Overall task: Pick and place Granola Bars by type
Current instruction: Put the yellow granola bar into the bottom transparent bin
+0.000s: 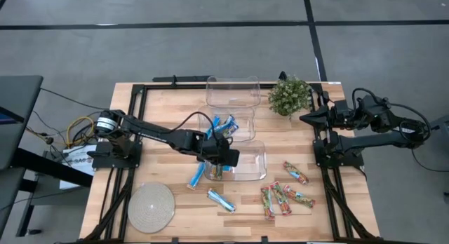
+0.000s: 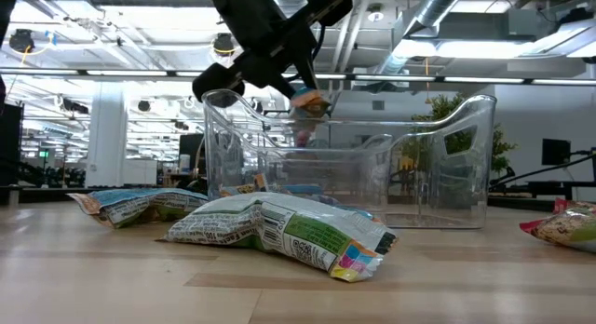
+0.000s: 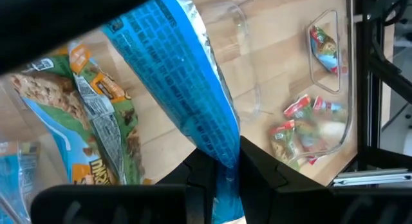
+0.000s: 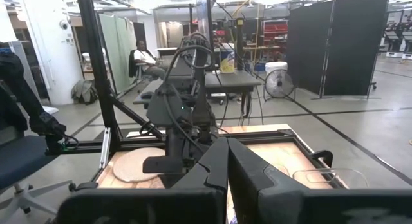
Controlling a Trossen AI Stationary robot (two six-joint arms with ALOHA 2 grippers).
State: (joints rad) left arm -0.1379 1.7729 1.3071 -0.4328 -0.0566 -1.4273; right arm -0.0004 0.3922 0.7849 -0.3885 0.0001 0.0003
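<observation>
One blue bar (image 3: 183, 102): clamped in the left pincer (image 1: 216, 158), above the near bin's (image 1: 257, 175) 9 o'clock end.
Middle bin (image 1: 247, 115): holds blue bars (image 1: 223, 126).
Far bin (image 1: 233, 90): nothing seen inside.
Desk (image 1: 175, 111): red-green-orange bars (image 1: 284, 195) at 4 o'clock; loose blue bars (image 1: 219, 200) at 6 o'clock.
Right pincer (image 4: 226, 161): fingers together, at 3 o'clock edge.

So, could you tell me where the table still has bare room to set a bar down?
Bare wood lies left of the far clear bin, above the left arm, and between the round mat and the loose blue bars. It is crowded around the left gripper and among the red-green bars.
</observation>
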